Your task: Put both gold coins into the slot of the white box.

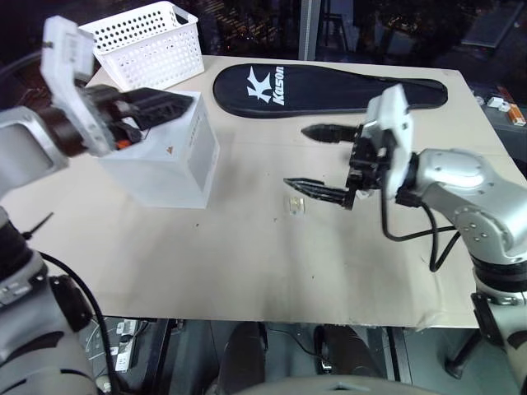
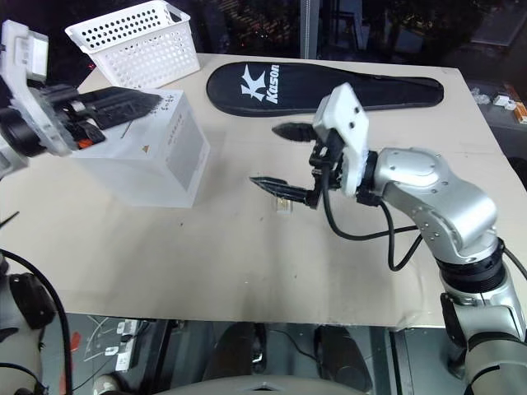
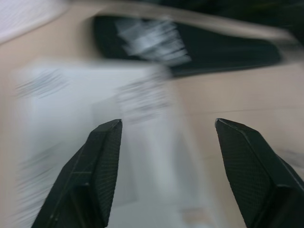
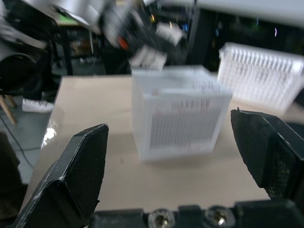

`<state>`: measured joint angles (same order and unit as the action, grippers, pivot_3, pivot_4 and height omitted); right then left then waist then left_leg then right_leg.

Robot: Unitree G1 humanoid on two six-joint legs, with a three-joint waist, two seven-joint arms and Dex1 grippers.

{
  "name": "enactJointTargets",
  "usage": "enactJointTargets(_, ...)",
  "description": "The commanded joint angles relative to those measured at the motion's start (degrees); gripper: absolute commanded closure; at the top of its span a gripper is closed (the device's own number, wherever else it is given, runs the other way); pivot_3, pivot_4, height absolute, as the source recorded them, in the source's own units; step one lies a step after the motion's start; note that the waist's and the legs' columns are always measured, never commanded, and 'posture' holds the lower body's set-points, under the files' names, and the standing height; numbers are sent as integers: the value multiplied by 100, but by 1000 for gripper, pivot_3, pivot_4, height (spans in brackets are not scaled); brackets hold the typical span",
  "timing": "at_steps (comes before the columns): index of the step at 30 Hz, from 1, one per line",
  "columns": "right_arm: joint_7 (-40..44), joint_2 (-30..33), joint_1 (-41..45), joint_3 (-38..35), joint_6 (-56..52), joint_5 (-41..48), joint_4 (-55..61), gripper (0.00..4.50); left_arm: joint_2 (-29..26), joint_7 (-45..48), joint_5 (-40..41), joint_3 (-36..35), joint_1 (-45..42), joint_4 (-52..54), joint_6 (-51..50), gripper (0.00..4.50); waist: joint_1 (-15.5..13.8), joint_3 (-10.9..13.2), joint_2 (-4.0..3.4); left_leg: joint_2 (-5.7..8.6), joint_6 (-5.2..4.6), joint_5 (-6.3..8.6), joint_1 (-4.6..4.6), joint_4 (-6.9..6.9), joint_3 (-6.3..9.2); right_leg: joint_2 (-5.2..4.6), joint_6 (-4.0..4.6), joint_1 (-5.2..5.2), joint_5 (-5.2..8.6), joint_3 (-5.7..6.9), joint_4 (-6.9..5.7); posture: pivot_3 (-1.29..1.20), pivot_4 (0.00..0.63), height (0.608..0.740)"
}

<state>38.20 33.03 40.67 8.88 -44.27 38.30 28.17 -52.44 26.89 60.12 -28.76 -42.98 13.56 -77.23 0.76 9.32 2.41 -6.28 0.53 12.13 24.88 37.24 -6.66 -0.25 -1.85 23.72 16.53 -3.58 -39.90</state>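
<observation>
We cannot make out either gold coin; we judge them light, stiff and slippery, best pinched by the rim between fingertips. A small clear case (image 1: 295, 205) lies mid-table, just under the right gripper (image 1: 310, 156), whose jaws stand wide apart and empty, pointing left. The white box (image 1: 169, 156) sits at the left, its top toward the far left; we cannot see the slot, so we cannot tell its long axis. The left gripper (image 1: 169, 105) hovers over the box, jaws apart. Farther off lie a basket (image 1: 148, 43) and a black bag (image 1: 329, 89).
</observation>
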Motion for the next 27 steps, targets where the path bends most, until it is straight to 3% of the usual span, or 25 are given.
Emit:
enactJointTargets(1, -625, -144, -77, 570, -569, -659, -367, 0, 83, 776, 192, -235, 1132, 1528, 775, 1284, 20, 0, -1, 0, 0, 0, 0, 0, 1, 1, 0, 0, -1, 0, 1, 0, 150, 740)
enactJointTargets(3, -864, -354, -160, 764, -801, -823, -616, 0, 118, 1298, 393, -234, 1687, 1894, 971, 1284, 113, -8, -4, 0, 0, 0, -15, -5, -6, 3, 0, -4, 0, -16, -3, 0, 150, 740)
enactJointTargets(6, -1409, -830, -207, 972, -1138, -1233, -1079, 669, -3, 1917, -281, -69, 2813, 2332, 1799, 626, 163, -5, -7, 0, 1, 0, -12, -4, -5, 4, 1, -1, -1, -18, -2, 0, 150, 740)
enactJointTargets(12, -1731, -1368, -287, 939, -1756, -1318, -1058, 669, -83, 2455, -823, -81, 3822, 2299, 2661, 626, 143, -6, -7, 0, -1, 1, -9, -6, -3, 5, 1, 0, 0, -12, 2, 0, 150, 740)
enactJointTargets(18, -1919, -1634, -286, 900, -2011, -1466, -1065, 3368, -183, 2715, -1038, -15, 4155, 2245, 3061, 569, 139, -6, -7, 0, -16, 10, -8, -6, -3, 2, 1, 1, 0, -8, 2, 0, 150, 740)
enactJointTargets(27, -1981, -1767, -284, 918, -2151, -1622, -1091, 3368, -200, 2701, -1032, 67, 4164, 2259, 3179, 569, 159, -6, -7, 0, -20, 12, -8, -9, -3, 3, 1, 1, 0, -8, 2, 0, 150, 740)
